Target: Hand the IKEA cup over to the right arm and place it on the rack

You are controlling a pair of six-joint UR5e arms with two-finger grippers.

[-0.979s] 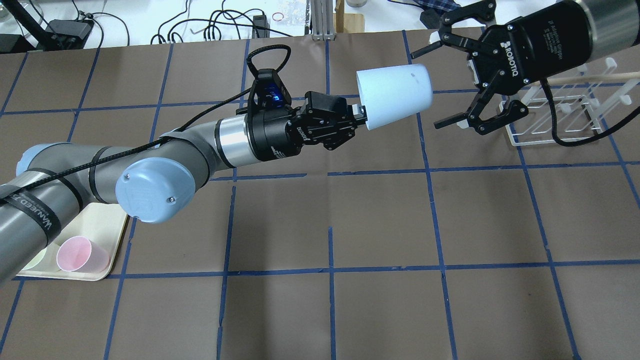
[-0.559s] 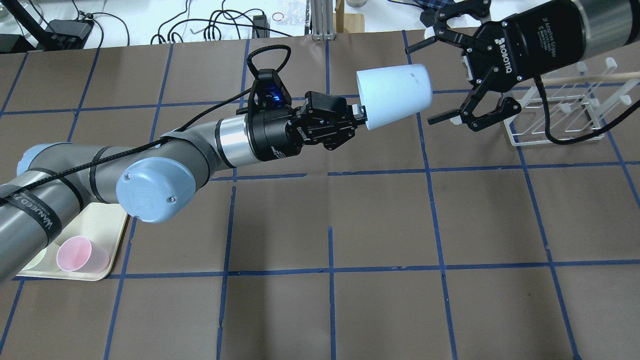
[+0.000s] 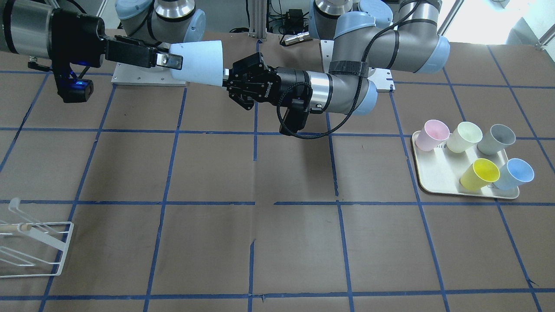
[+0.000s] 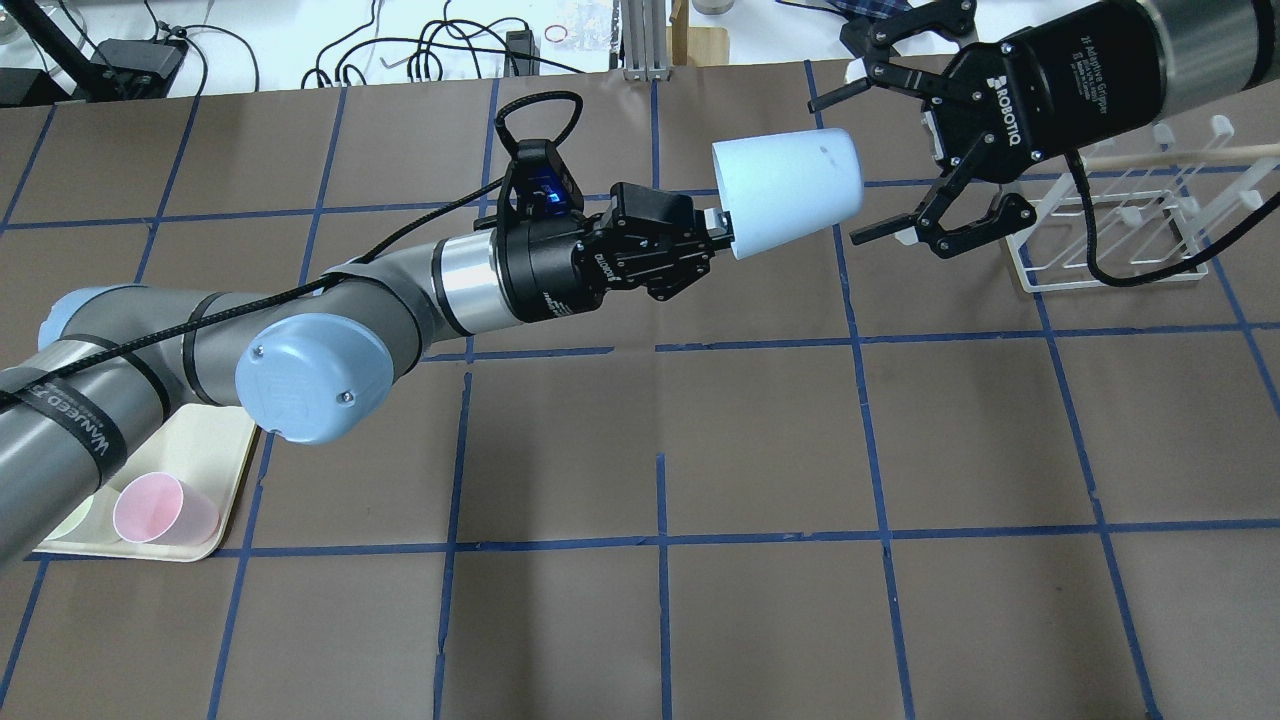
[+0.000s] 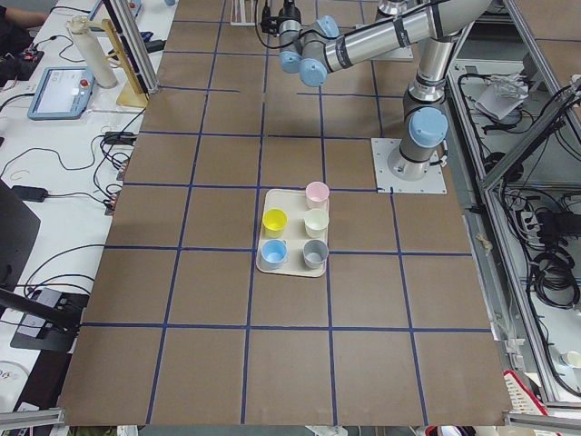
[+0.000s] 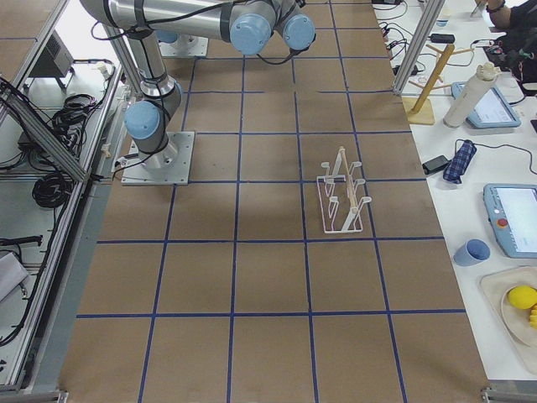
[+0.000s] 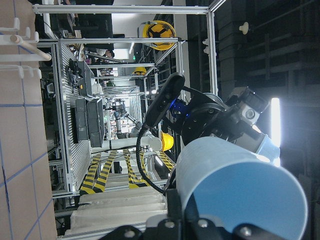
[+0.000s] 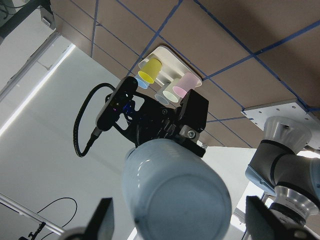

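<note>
The IKEA cup (image 4: 790,190) is pale blue and lies horizontal in the air, base pointing right. My left gripper (image 4: 722,228) is shut on its rim; this also shows in the front view (image 3: 225,78). My right gripper (image 4: 835,170) is open, its fingertips (image 4: 868,236) on either side of the cup's base end without closing on it. In the right wrist view the cup's base (image 8: 180,200) sits between the spread fingers (image 8: 102,222). The white wire rack (image 4: 1120,235) stands on the table behind the right gripper.
A cream tray (image 3: 433,184) holds pink (image 3: 435,134), pale green, grey (image 3: 498,138), yellow and sky-blue (image 3: 516,173) cups near the left arm's base. The brown table (image 4: 760,450) has blue tape grid lines. Cables lie beyond its far edge.
My right gripper has moved left toward the cup, and its open fingers now reach around the cup's base end. The left arm and the cup have stayed still.
</note>
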